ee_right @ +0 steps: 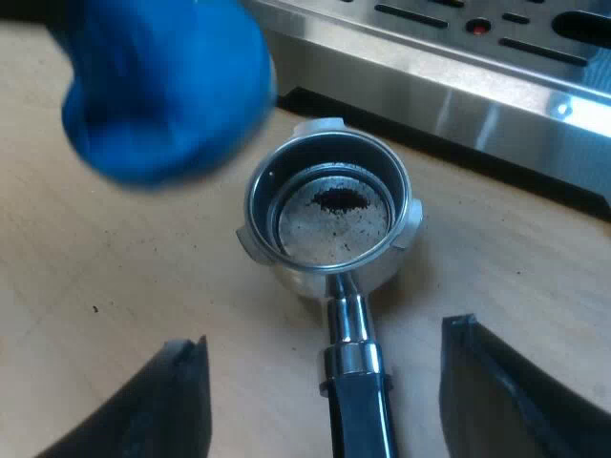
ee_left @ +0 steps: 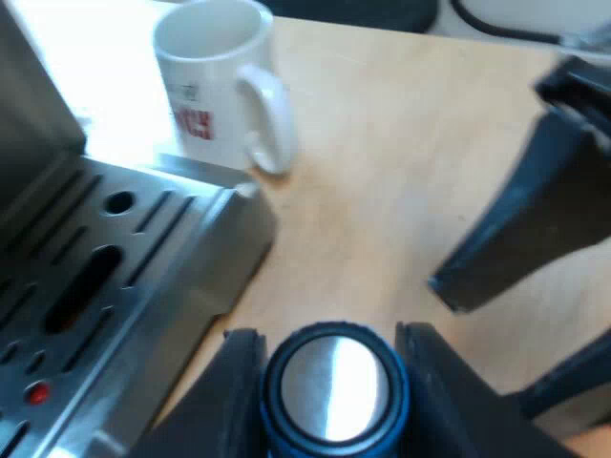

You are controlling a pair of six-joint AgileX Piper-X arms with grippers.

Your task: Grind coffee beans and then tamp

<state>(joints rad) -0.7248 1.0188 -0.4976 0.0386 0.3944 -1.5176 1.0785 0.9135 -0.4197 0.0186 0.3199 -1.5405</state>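
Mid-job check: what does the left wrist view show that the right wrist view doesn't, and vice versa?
Left wrist view: the white mug beside the espresso machine, and the left gripper shut on the blue tamper. Right wrist view: the metal holder lying on the table, a few grounds inside, its handle between the fingers of the open right gripper. Both: the blue tamper and the espresso machine.

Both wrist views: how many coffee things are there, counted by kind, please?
Espresso machine: 1
Mug: 1
Blue tamper: 1
Metal holder: 1
Total: 4
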